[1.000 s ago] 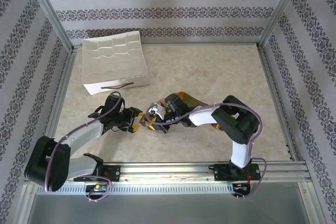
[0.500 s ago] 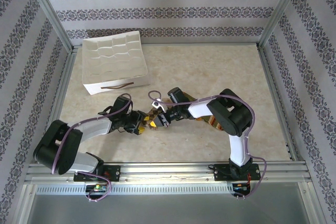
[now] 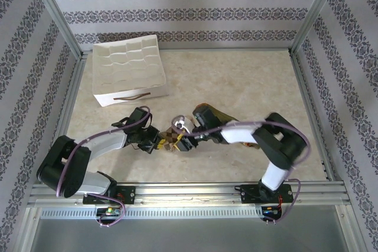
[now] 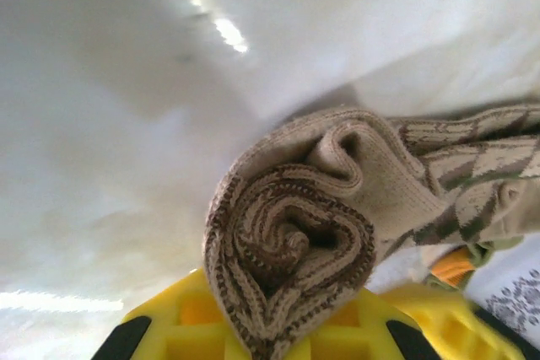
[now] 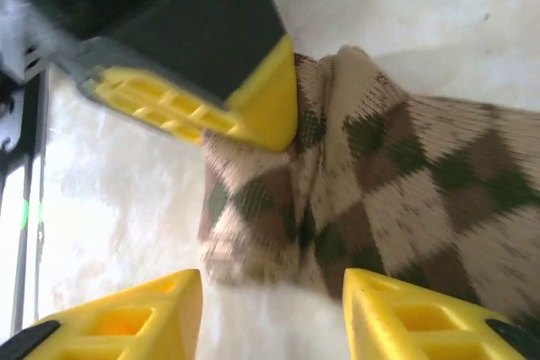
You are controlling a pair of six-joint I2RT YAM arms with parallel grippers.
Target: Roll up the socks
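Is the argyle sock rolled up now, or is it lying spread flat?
The argyle sock is partly rolled: one end is a tight spiral pinched in the left claw, the rest stretches out unrolled.

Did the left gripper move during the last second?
Yes. In the top view, the left gripper has shifted right and farther from the white tray. It is now shut on the argyle sock.

Olive sock [image 4: 457,265]: a blurred sliver, partly hidden beneath the right arm.
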